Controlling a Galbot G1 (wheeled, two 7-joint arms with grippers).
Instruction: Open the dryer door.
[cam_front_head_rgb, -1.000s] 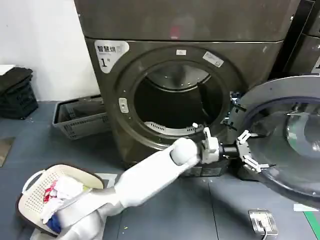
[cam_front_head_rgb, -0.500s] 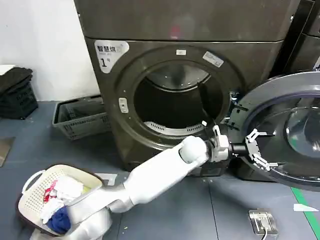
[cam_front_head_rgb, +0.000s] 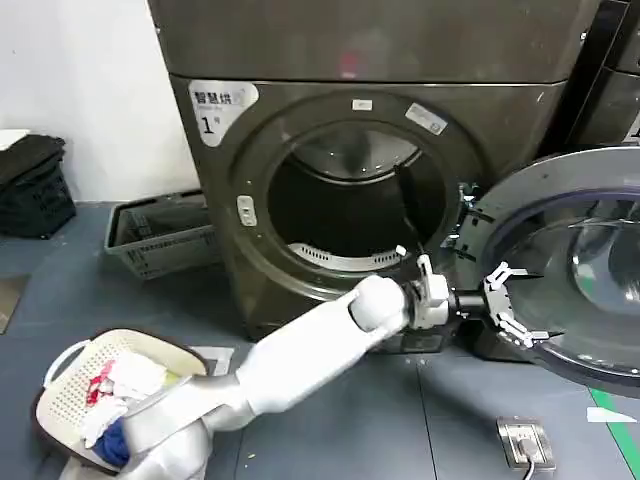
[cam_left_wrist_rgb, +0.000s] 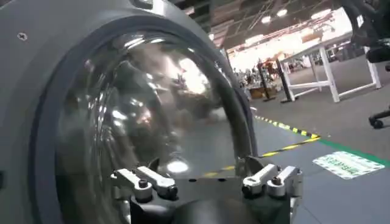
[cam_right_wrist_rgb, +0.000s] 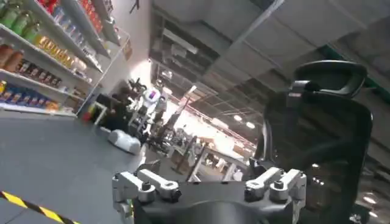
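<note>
1. Already well along, I judge. Far left of the head view: a laundry basket of clothes on the floor and a grey crate against the wall, neither in the way.
2. Centre: the dryer, sticker "1" at its upper left, shows a fully exposed drum mouth. Nothing covers the opening.
3. My left arm reaches across low in front of the machine, toward the right.
4. Left gripper: fingers spread wide, holding nothing. It sits at the inner face of the dryer door, close to the near rim; I cannot tell whether a fingertip touches. In the left wrist view the door glass bulges right ahead of the parted fingers.
5. Right: the door stands swung out on its right-side hinge, inner face toward me, well apart from the opening.
6. Right gripper: parked, pointing level across the room, fingers apart, empty.
7. Judgement: opening is essentially done. What is left, at most, is a final nudge wider and pulling the left arm clear without catching the rim.
</note>
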